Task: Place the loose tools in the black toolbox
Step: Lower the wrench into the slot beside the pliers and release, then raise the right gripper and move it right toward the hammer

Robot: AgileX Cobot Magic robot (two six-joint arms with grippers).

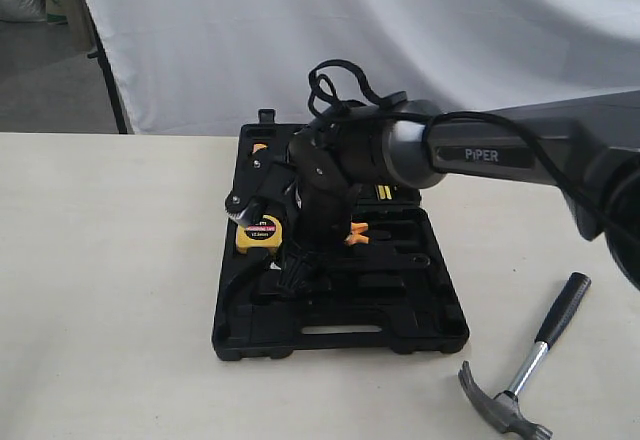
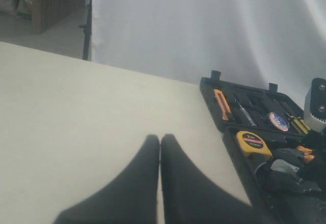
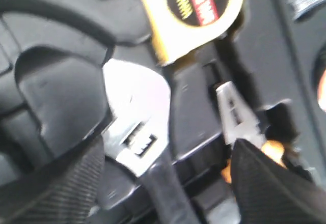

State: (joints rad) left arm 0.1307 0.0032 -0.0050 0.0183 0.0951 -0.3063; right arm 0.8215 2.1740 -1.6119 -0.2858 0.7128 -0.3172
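The black toolbox (image 1: 400,312) is matt moulded plastic. The adjustable wrench (image 3: 135,112) is bright, smooth metal; the hammer (image 1: 527,374) has a shiny steel head and shank and a black, semi-gloss handle. The counter (image 1: 100,290) is smooth, matt off-white. The right claw (image 3: 168,152) has fingers (image 3: 56,183) with a woven, matt surface. The backdrop (image 1: 300,30) is white cloth.

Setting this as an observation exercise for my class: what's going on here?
The right tool is down over the open black toolbox, jaws apart around the silver wrench lying in it. The hammer lies on the table beside the toolbox, not yet packed. The left tool is shut, over the table away from the case.
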